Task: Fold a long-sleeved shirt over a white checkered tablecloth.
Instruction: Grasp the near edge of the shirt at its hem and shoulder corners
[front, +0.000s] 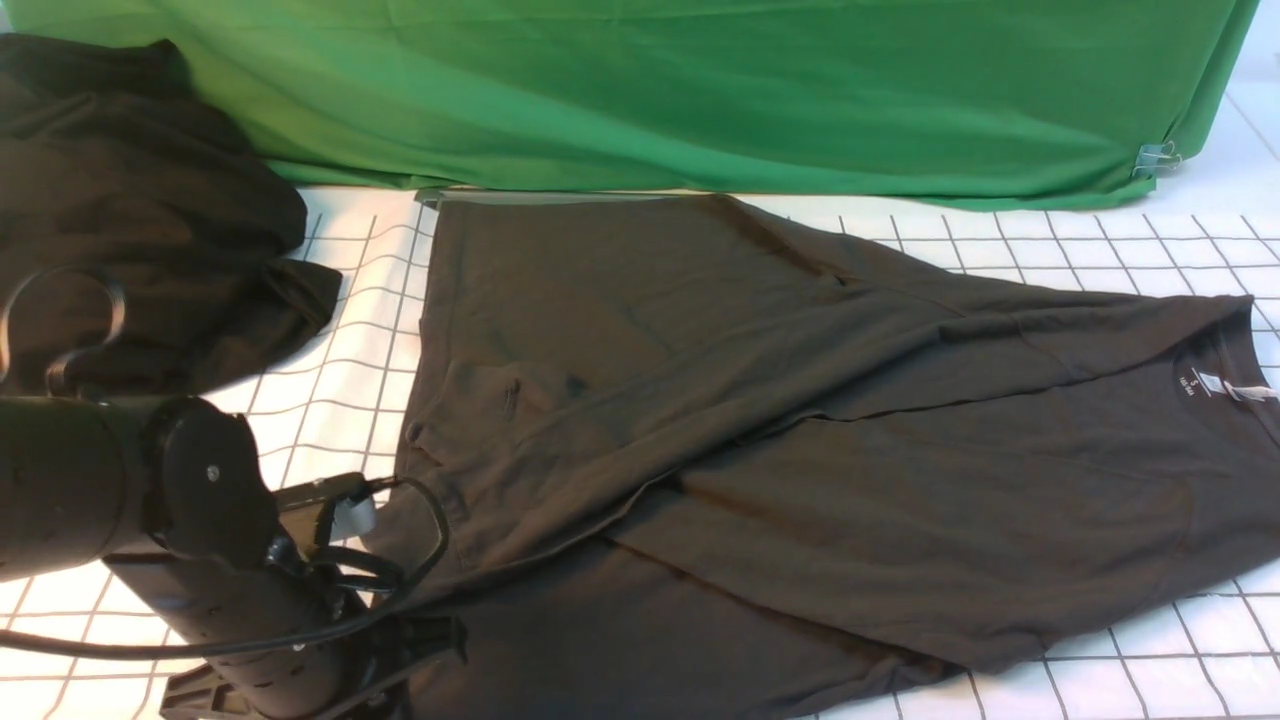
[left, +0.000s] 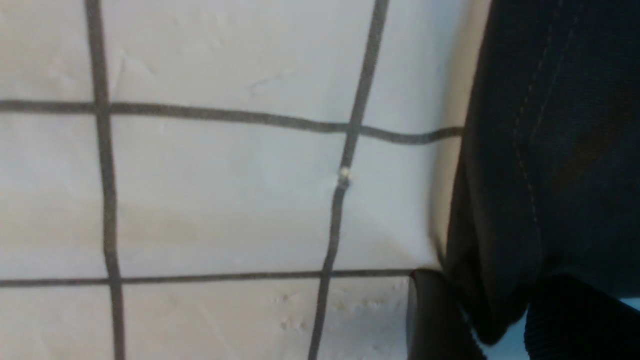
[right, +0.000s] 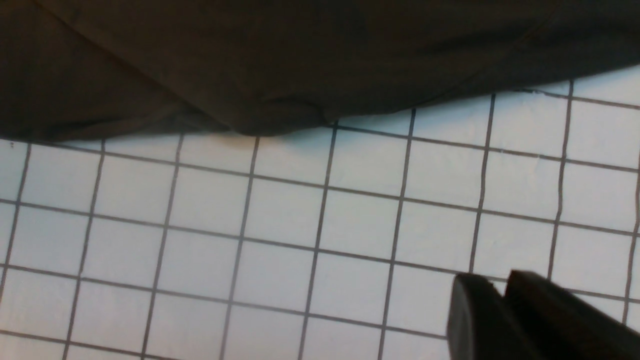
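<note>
Shirt position: long-sleeved shirt (front: 800, 430) lies spread over the centre and right of the front view, on the white checkered tablecloth (front: 340, 400). One panel is folded diagonally across the body, and the collar is at the right edge.
Labels: white neck label (front: 1212, 384) sits inside the collar with small white print beside it; both are too small to read.
Left gripper: left gripper (left: 500, 287) is at the lower right of its wrist view. Its jaws stand apart, the shirt's stitched edge hangs between them, and a light gap shows beside one finger.
Right gripper: right gripper (right: 500, 295) is at the lower right of its wrist view, over bare checks near the shirt's edge. Its jaws are pressed together and grasp nothing.
Surroundings: second black garment (front: 130, 220) is heaped at the upper left, partly on the tablecloth. A green cloth (front: 700, 90) runs across the top, with a metal clip (front: 1155, 160) at its right end.
Obstruction: left arm (front: 150, 520) fills the lower left of the front view and covers the shirt's near corner.
</note>
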